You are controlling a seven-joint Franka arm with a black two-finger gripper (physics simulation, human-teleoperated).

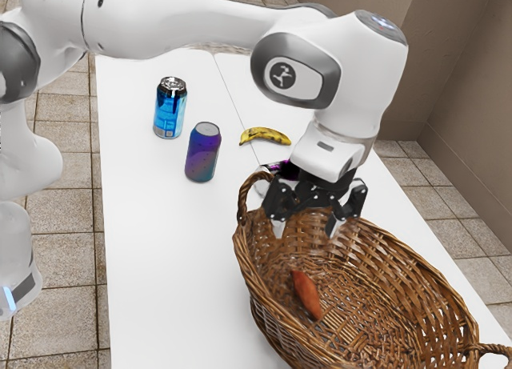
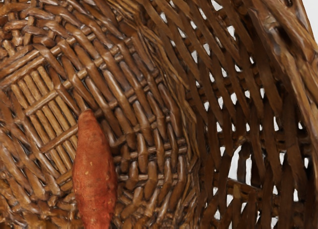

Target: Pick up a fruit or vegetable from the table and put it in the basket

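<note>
1. Arm [image 1: 188, 25]: extended, wrist bent, hand directed downward at one end of the basket [image 1: 392, 261].
2. Gripper [image 1: 306, 226]: open, empty, fingers spread.
3. Sweet potato [image 1: 306, 295]: inside the basket; probably firm, fairly light, low slip risk. Grasp across thick middle, avoiding tapered ends.

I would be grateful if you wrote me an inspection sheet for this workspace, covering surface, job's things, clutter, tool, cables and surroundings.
Surface: white table, a thin seam line across it.
Job's things: reddish root vegetable lying inside the wicker basket; yellow banana lying on the table, outside the basket.
Clutter: blue can and purple-blue can, both upright; a dark and purple item, partly hidden by the arm.
Tool: open, above the basket, nothing held.
Cables: nothing seen.
Surroundings: tiled floor, brown wall.
</note>
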